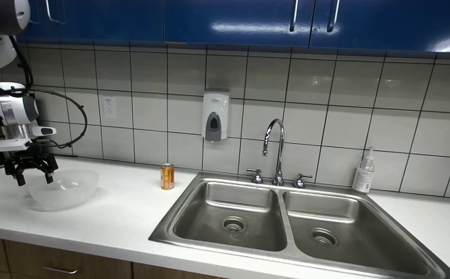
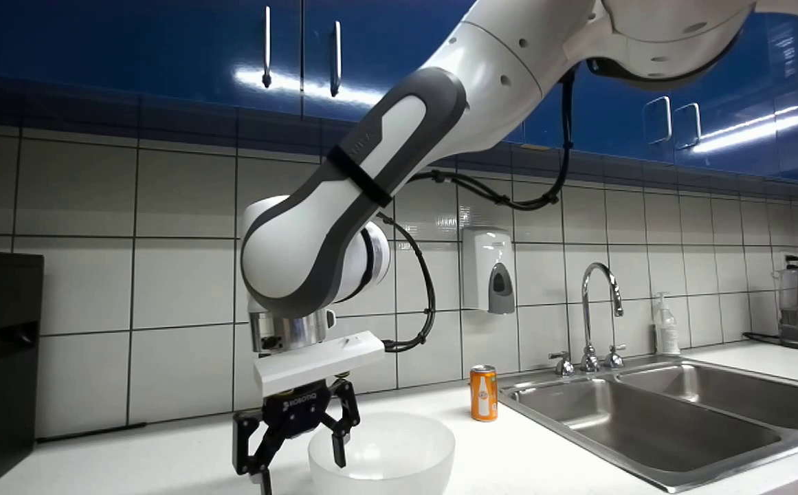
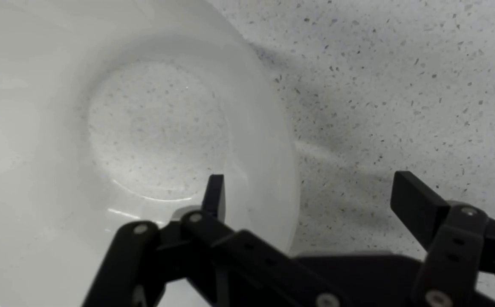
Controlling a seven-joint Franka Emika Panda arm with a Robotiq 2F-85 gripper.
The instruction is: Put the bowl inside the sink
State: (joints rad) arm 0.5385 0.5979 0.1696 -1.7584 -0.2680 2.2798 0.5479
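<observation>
Bowl (image 3: 157, 128) sits on the counter (image 3: 400, 85), toward ten o'clock from your gripper (image 3: 305, 188) in the wrist view; your fingers (image 3: 215, 197) stand wide apart, one over the bowl's inside, one beyond its four o'clock rim (image 3: 292, 200), so closing should likely pinch that edge.
</observation>
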